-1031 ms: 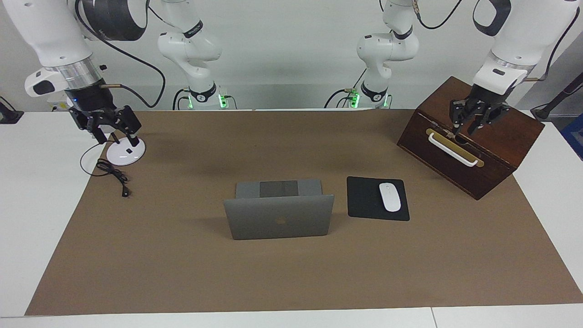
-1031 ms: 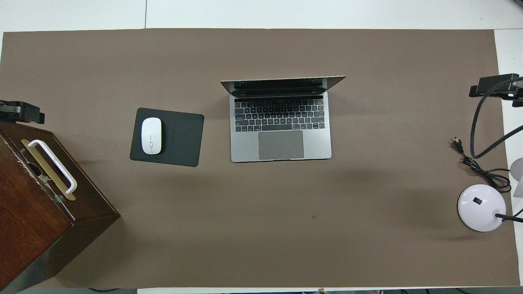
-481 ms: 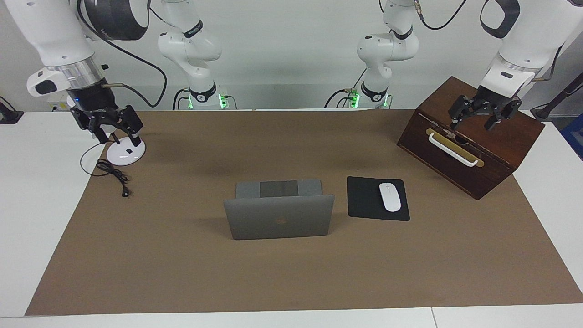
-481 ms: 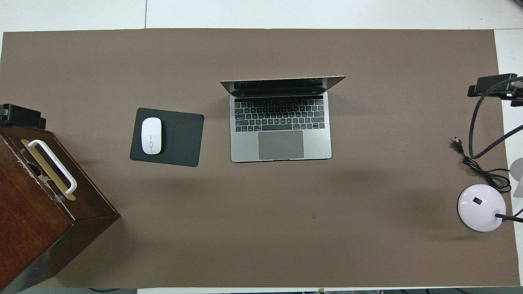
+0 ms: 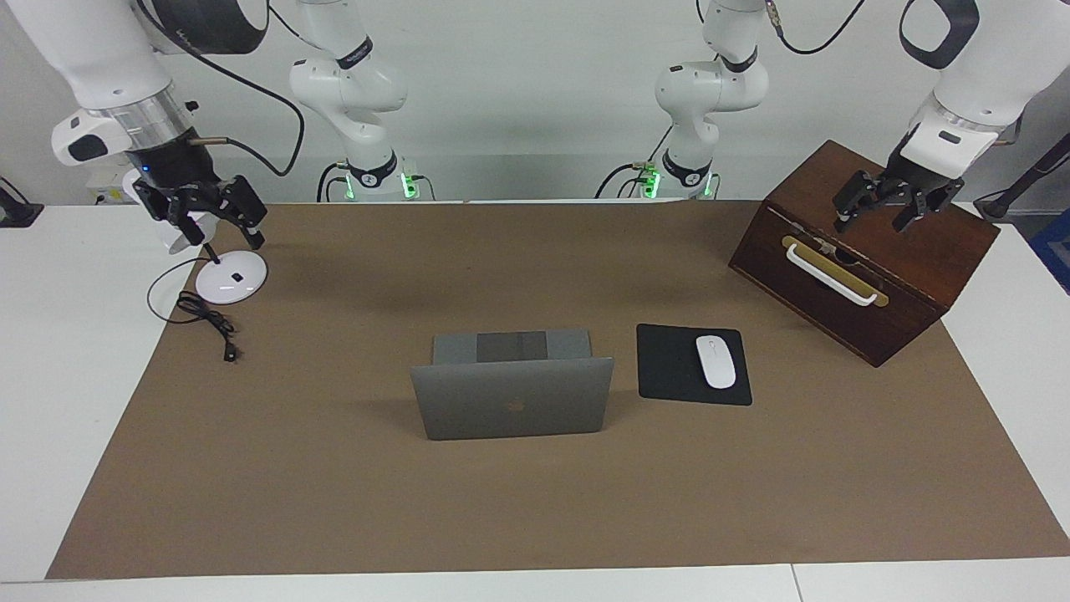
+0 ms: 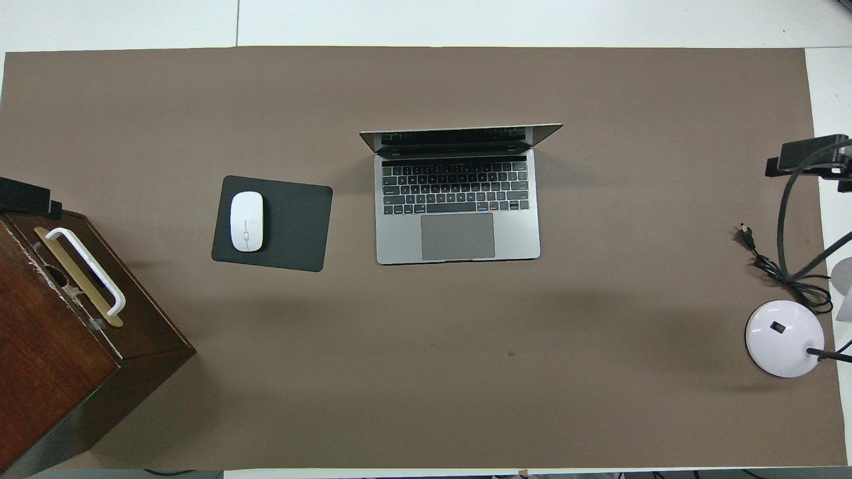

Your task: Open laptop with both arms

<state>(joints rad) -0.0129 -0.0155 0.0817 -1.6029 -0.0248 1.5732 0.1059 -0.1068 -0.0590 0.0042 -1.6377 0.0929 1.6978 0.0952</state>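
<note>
Laptop (image 5: pixel 512 401) first: it sits mid-desk on the brown mat (image 5: pixel 334 502), already open, its lid raised with the apple logo on the outside and its keyboard deck turned toward the robots, a black mouse pad (image 5: pixel 669 368) with a white mouse (image 5: pixel 715 361) just beside it toward the left arm's end. We see the left claw (image 5: pixel 891 204) hanging with fingers spread over the wooden box (image 5: pixel 945 251), gripping nothing, and the right claw (image 5: pixel 213 211) likewise spread and empty above the white lamp base (image 5: pixel 231 278); both are well apart from the laptop. We judge the opening done, so the step in hand is drawing clear: we would lift each arm straight up, away from box and lamp, and leave the lid untouched. We can read no writing; the apple logo is the only mark.
</note>
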